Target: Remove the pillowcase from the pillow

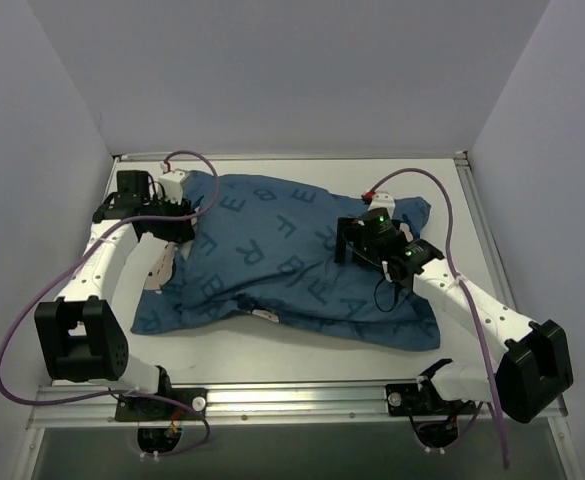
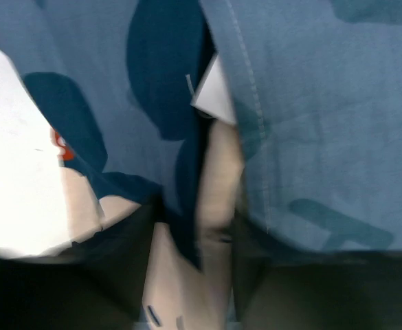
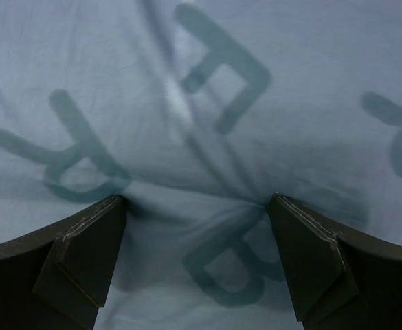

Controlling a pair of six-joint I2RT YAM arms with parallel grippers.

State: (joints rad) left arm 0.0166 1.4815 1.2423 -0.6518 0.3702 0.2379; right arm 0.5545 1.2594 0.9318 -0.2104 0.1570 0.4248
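Pressing on the pillowcase (image 1: 272,262), the right hand (image 3: 195,199) gapes open — the left hand (image 2: 194,221) is closing on its end fold.

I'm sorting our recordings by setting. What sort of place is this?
Probably a lab robot test cell, not a home: plain white walls box in a white table bearing the pillowcase, and two arms are bolted to a metal rail.

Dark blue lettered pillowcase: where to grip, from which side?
Likely the stitched hem at the left end of the dark blue lettered fabric pillowcase, approached low from the left. It is a thin loose edge with folds; the bulging top gives little slack, as seen between the fingers of the open right gripper.
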